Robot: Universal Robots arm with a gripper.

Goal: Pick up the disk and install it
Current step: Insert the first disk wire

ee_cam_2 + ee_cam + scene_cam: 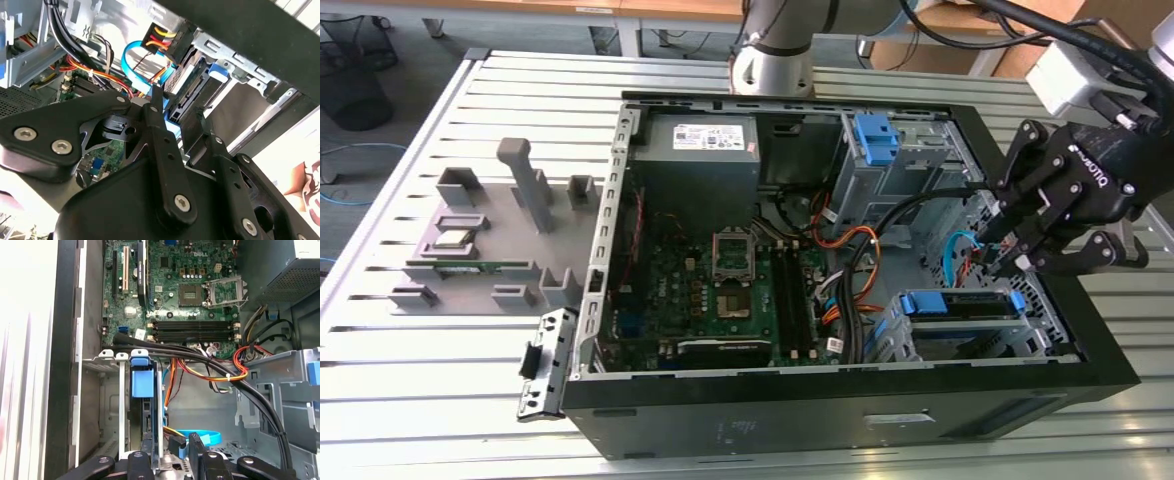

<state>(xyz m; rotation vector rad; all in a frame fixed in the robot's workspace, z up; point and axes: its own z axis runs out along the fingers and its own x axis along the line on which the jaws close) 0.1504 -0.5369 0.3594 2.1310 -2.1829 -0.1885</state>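
Note:
The disk (961,305) sits in the drive cage at the case's front corner, on the exterior view's right, clipped in its blue bracket. The first wrist view shows that bracket (140,382) standing in the cage slot. In the second wrist view the disk's dark edge (192,87) runs beside the bracket. My gripper (1017,268) hangs just above the cage, over the case's right wall. In both wrist views its fingers (156,107) (196,450) stand apart, open, with nothing between them. A blue data cable (131,60) and a power plug (167,42) lie close to the disk's end.
The open computer case (854,395) lies on a slatted table. Inside are the motherboard (734,280), a grey power-supply box (700,140), a lone blue bracket (874,135) in the upper bay, and black and orange cable bundles (220,370). A grey fixture (480,240) stands left of the case.

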